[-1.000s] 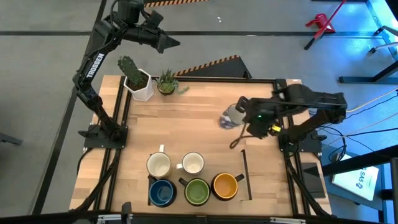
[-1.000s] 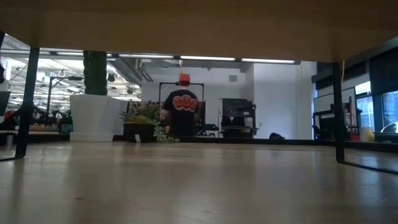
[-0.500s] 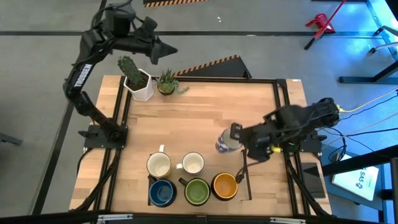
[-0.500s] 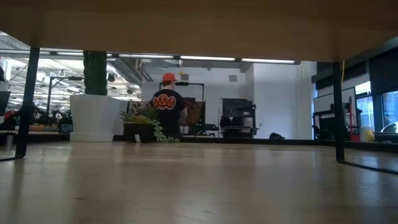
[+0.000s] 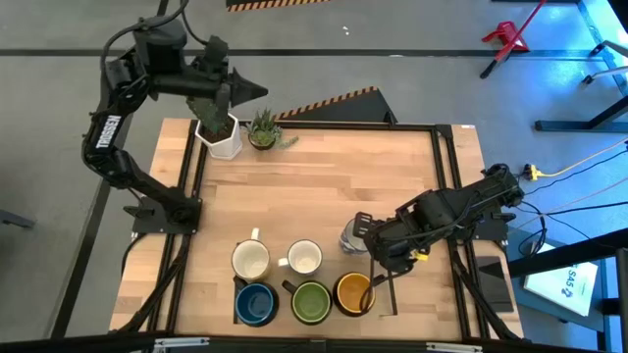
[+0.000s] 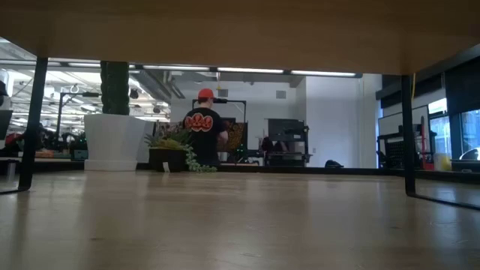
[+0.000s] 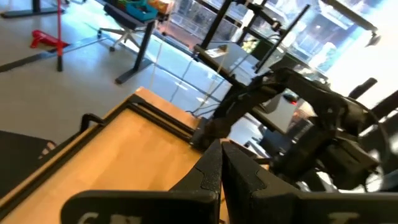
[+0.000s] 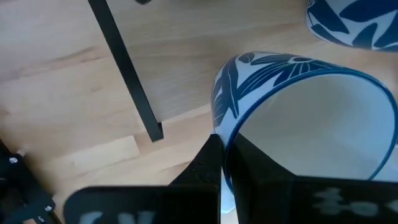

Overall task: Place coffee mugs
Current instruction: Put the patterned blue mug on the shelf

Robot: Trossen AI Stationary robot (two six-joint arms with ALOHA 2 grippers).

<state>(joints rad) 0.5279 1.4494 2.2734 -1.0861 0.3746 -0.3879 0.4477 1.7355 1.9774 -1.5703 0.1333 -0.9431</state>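
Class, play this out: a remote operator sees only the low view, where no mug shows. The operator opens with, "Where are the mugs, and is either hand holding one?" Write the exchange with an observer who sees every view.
Observer: The right hand is shut on the rim of the blue-patterned mug, above the orange-yellow mug.
Operator: And the other mugs?
Observer: The blue mug, the green mug and the orange-yellow one form the near row; two cream mugs stand behind it.
Operator: What about the left arm?
Observer: The left hand is shut and empty, raised over the cactus pot at the far corner.
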